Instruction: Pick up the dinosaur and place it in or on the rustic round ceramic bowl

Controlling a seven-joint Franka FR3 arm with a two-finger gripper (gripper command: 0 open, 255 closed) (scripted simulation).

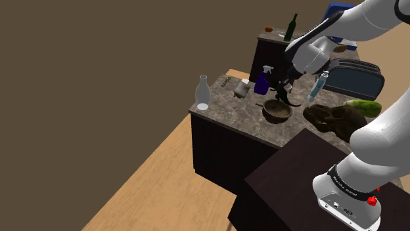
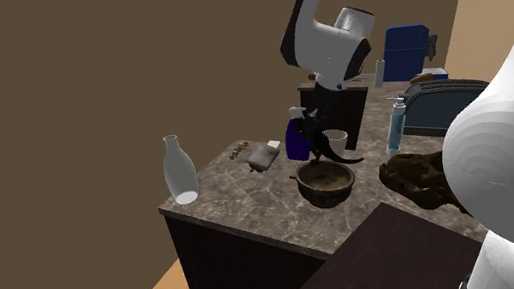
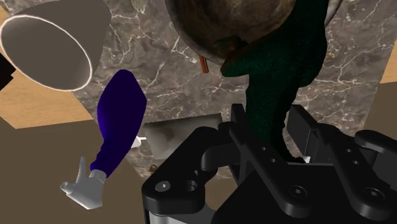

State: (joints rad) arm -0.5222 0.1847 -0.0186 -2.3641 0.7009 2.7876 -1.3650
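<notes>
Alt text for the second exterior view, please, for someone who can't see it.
The white arm reaches down and its black pincer holds a dark green dinosaur above a brown bowl on a marbled counter. A blue spray bottle stands beyond the bowl, and a clear bottle stands near the counter's corner at the view's left.

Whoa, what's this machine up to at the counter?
A white robot arm holds a dark green toy dinosaur clasped in its black two-finger gripper. The dinosaur hangs just above a brown round bowl on the marbled stone counter and is not yet set down in it. A dark blue spray bottle and a clear glass bottle stand nearby on the counter.
</notes>
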